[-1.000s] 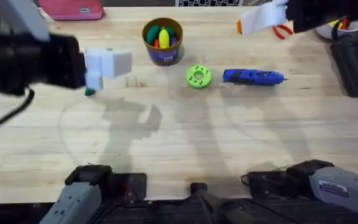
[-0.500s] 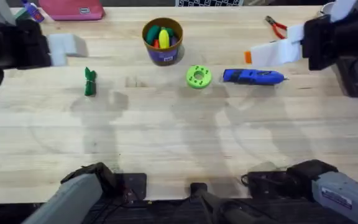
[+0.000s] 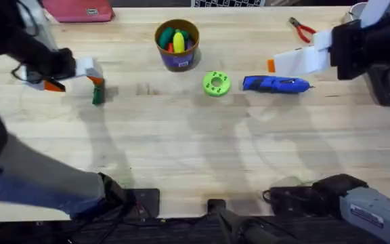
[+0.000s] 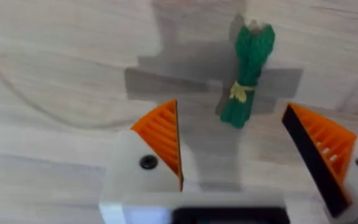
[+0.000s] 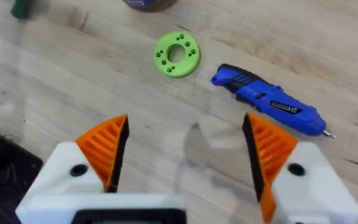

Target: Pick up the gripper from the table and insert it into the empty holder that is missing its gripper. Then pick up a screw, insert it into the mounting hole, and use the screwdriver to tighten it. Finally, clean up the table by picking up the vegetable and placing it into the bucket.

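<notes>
where the overhead view looks down on the table (image 3: 195, 149), we find the left gripper (image 3: 73, 74) at the far left, just beside the vegetable (image 3: 98, 90), which lies on the wood. the right gripper (image 3: 286, 63) hangs at the far right, above and just beyond the screwdriver (image 3: 276, 83). the screwdriver lies flat, tip pointing right, near a green disc (image 3: 216, 83). a bucket (image 3: 177, 45) with toy produce stands behind the disc, and red pliers (image 3: 302, 29) lie toward the far right corner.

in the left wrist view, we see the left gripper (image 4: 232, 149) with its fingers (image 4: 160, 140) spread wide, nothing between them. the vegetable (image 4: 247, 74), tied with a yellow band, lies on the table past the gap, apart from both pads.

in the right wrist view, we note the right gripper (image 5: 185, 152) likewise released, fingers (image 5: 107, 146) well apart and grasping nothing. the screwdriver (image 5: 267, 99) and green disc (image 5: 177, 54) lie on the wood beyond it, side by side but apart.
</notes>
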Tool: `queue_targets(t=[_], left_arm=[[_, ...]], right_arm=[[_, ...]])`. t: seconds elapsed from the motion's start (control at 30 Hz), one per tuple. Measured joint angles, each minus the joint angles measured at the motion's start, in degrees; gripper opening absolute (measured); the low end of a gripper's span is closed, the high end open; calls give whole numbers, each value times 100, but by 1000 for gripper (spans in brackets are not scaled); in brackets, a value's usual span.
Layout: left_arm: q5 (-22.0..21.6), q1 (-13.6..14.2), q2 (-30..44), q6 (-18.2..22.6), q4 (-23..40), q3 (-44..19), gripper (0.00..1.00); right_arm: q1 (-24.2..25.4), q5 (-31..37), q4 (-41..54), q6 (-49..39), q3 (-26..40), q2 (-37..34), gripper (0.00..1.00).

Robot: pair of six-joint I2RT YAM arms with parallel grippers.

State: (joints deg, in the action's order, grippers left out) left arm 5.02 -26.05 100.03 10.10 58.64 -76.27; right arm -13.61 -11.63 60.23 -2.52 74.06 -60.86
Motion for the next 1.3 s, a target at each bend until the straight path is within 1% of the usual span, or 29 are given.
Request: queue_targets(t=[0.1, 0.27, 0.4, 0.47, 0.5, 0.57, 0.6, 0.67, 0.7, 0.73, 0.77, 0.83, 0.97, 1.07, 1.13, 1.2, 1.3], left_arm=[[-104, 181, 501, 23, -66, -165, 985], [-186, 413, 929, 61, -364, -253, 985], [-212, 482, 1125, 67, -377, -256, 985], [-310, 486, 1188, 83, -372, -301, 992], [-316, 486, 1210, 82, -369, -329, 979], [-332, 479, 1238, 91, -349, -364, 875], [-336, 479, 1242, 89, -342, -374, 744], [-323, 479, 1242, 102, -342, -373, 445], [-307, 479, 1242, 103, -340, -374, 260], [-333, 482, 1242, 105, -335, -379, 123], [-352, 486, 1242, 130, -318, -398, 34], [-310, 486, 1259, 124, -318, -409, 14], [-103, 481, 1367, 124, 101, -660, 18], [25, 500, 1489, 88, 503, -1179, 18], [59, 557, 1510, 25, 808, -1684, 18], [84, 667, 1498, -29, 1064, -2189, 18], [114, 974, 1472, -70, 1384, -2881, 18]], right_arm=[[0, 0, 0, 0, 0, 0, 993], [0, 0, 1, 4, 0, 0, 993], [0, 0, 2, 9, 0, 0, 993], [0, 0, 6, 24, 0, 0, 994], [0, 0, 12, 26, 0, 0, 994], [0, 0, 37, 43, 0, 0, 994], [0, 0, 56, 44, 0, 0, 994], [0, 0, 118, 45, 0, 0, 994], [0, 0, 148, 45, 0, 0, 994], [0, 0, 163, 46, 0, 0, 994], [0, 0, 166, 46, 0, 0, 994], [0, 0, 170, 46, 0, 0, 994], [0, 0, 172, 46, 0, 0, 994], [0, 0, 172, 46, 0, 0, 994], [0, 0, 172, 46, 0, 0, 994], [0, 0, 172, 46, 0, 0, 994], [0, 0, 172, 46, 0, 0, 994]])
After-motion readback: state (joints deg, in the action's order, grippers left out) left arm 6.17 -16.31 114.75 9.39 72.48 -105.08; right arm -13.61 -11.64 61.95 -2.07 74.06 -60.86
